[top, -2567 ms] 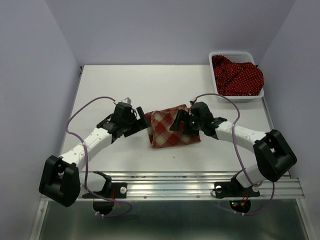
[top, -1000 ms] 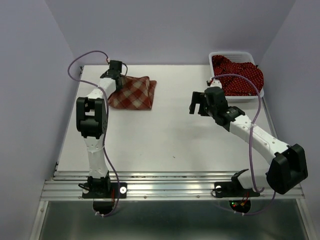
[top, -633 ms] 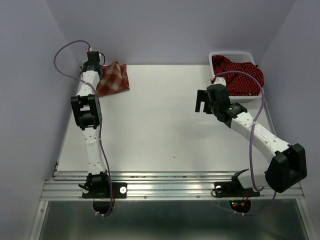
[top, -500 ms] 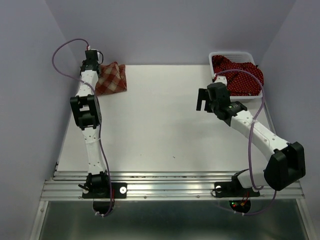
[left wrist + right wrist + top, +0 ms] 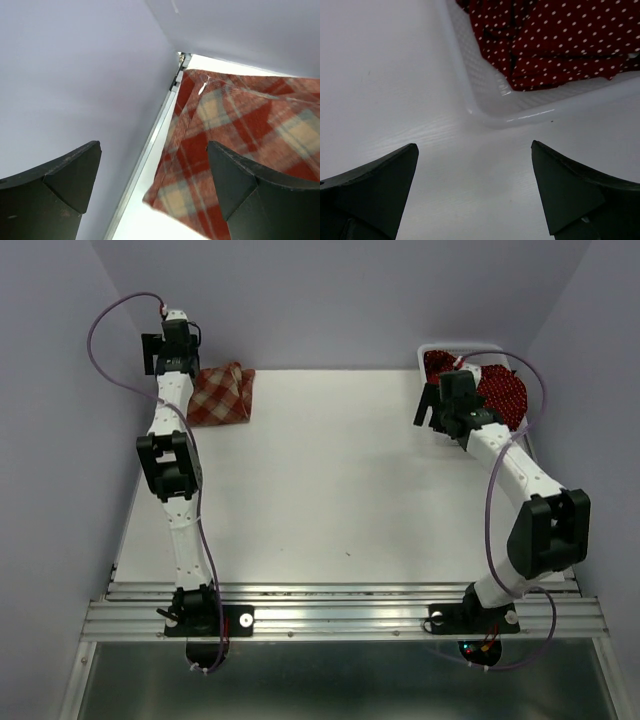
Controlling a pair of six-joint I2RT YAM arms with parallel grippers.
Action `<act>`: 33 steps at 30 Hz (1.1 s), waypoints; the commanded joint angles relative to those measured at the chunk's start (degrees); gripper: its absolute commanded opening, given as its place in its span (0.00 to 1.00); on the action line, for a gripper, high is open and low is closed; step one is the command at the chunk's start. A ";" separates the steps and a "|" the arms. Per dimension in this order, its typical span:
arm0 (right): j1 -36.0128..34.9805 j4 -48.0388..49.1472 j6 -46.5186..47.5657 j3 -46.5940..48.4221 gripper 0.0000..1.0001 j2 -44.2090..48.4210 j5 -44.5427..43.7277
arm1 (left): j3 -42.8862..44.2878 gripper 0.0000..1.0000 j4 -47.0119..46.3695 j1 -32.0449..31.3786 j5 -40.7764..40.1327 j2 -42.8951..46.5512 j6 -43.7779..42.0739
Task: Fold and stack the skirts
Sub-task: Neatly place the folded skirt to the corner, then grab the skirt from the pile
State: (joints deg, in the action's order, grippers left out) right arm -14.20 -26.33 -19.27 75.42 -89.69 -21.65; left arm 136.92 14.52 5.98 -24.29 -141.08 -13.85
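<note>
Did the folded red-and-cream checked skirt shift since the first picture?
Yes. The checked skirt went from mid-table to the white table's far-left corner, beside the left wall.

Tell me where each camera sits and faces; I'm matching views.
Top external: above and behind the robot, looking down; shows left gripper and right gripper.
Left wrist: on that wrist, facing the checked skirt; its open fingers show.
Right wrist: on that wrist, looking down at the basket corner and dotted skirts; its open fingers show.
Shared: top view also shows checked skirt and basket.
</note>
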 commanded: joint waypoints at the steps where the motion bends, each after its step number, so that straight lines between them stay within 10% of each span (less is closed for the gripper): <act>1: 6.80 1.45 1.24 11.03 1.00 -4.51 0.73 | -1.65 0.99 2.52 -2.81 -1.38 17.48 5.13; 9: 18.14 -2.41 3.18 28.81 1.00 -24.89 1.43 | -37.92 0.99 -5.78 -5.01 22.67 48.15 29.81; 20: 19.21 -4.69 11.27 42.08 1.00 -38.71 3.19 | -69.59 0.98 -14.08 -8.79 22.71 68.65 34.06; 23: 19.21 -5.49 10.74 42.71 0.56 -38.98 3.20 | -71.62 0.99 -13.39 -8.79 21.22 69.71 34.24; 24: 19.21 -5.58 9.61 42.79 0.28 -38.63 2.67 | -71.62 0.99 -12.69 -8.79 20.09 69.71 34.24; 27: 19.21 -5.49 9.77 43.58 0.01 -36.01 1.97 | -70.57 0.99 -11.45 -8.79 18.94 69.10 34.33; 33: 19.21 -3.39 12.75 44.03 0.01 -28.80 -2.08 | -70.12 0.99 -10.22 -8.79 18.67 70.06 35.03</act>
State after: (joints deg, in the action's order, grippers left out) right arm 5.13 -32.80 -8.78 116.27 -127.42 -20.43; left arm 64.55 5.21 -2.87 -4.47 -73.47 20.36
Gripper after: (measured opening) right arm 0.031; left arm 0.985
